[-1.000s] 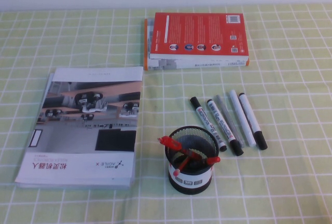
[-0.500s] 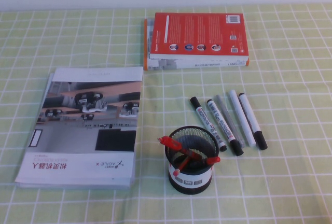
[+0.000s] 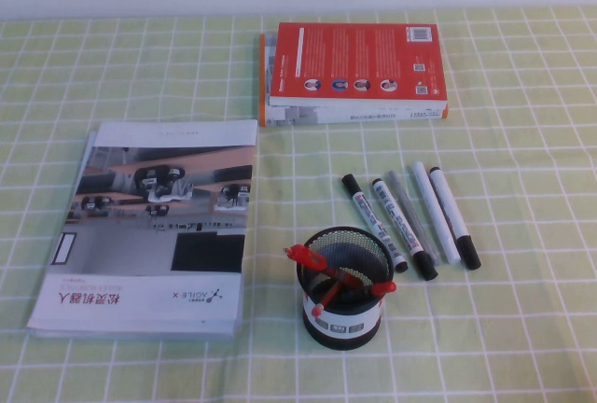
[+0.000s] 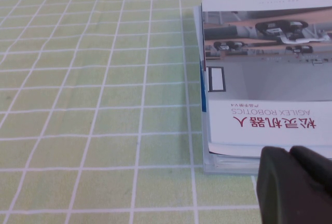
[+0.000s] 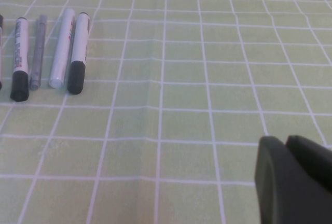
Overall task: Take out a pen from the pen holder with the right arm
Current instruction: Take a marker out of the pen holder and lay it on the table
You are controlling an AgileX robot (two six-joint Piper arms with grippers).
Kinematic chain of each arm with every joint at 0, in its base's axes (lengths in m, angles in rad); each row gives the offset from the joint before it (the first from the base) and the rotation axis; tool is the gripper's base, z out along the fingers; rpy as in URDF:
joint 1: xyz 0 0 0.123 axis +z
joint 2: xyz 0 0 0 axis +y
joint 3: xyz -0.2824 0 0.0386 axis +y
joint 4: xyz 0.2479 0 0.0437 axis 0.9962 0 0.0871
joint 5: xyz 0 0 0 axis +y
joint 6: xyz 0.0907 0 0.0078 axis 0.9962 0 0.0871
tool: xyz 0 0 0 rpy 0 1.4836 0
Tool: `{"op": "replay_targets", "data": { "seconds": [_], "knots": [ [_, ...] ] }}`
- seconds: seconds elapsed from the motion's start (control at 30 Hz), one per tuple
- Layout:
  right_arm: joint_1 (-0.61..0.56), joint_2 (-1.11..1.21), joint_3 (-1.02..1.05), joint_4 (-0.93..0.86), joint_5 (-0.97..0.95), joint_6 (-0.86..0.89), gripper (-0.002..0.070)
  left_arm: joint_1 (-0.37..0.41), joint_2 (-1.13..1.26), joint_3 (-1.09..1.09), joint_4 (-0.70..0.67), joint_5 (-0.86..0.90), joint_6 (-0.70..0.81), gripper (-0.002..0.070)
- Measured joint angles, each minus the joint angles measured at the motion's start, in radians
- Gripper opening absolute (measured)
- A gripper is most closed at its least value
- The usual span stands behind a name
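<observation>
A black mesh pen holder stands near the front of the table with red pens leaning inside it. Just behind it, to the right, several markers lie side by side on the cloth; the right wrist view shows them too. My right gripper is shut and empty, low over bare cloth to the right of those markers. My left gripper is shut, hovering by the near corner of the brochure stack. Neither arm appears in the high view.
A stack of brochures lies at the left of the green checked cloth. An orange-red book lies on other books at the back centre.
</observation>
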Motion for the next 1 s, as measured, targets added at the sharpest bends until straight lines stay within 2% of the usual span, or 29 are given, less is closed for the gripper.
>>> {"op": "replay_targets", "data": {
  "seconds": [1.0],
  "knots": [
    [0.000,0.000,0.000,0.014,0.002,0.000,-0.0013,0.000,0.000,0.000,0.000,0.000,0.000,-0.0005]
  ]
}}
